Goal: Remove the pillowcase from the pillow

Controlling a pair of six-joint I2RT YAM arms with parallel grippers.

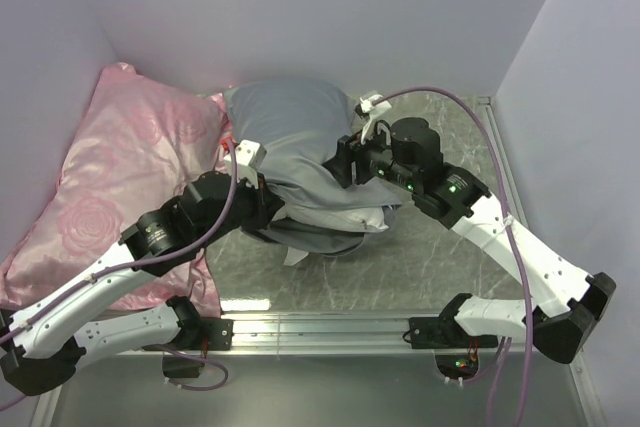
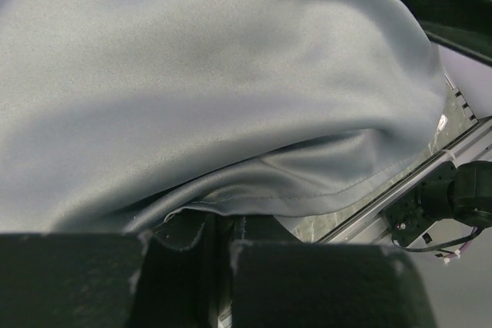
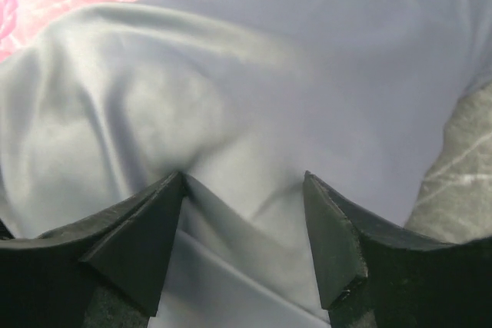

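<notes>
The grey-blue pillowcase (image 1: pixel 290 137) bulges in the middle of the table, and the white pillow's near end shows at its open mouth. My left gripper (image 1: pixel 265 209) sits at the near left hem. In the left wrist view that gripper (image 2: pixel 219 228) is shut, with the stitched hem of the pillowcase (image 2: pixel 215 74) pinched between its fingertips. My right gripper (image 1: pixel 345 167) is on the pillowcase's right side. In the right wrist view it (image 3: pixel 244 178) stands open, both fingertips pressed into the pillowcase (image 3: pixel 307 59) with a soft fold of fabric between them.
A pink rose-patterned satin pillow (image 1: pixel 120 167) lies at the left, against the wall and touching the pillowcase. The marbled table (image 1: pixel 440 267) shows at the right and front. A metal rail (image 1: pixel 320 327) runs along the near edge. Walls close in at left, back and right.
</notes>
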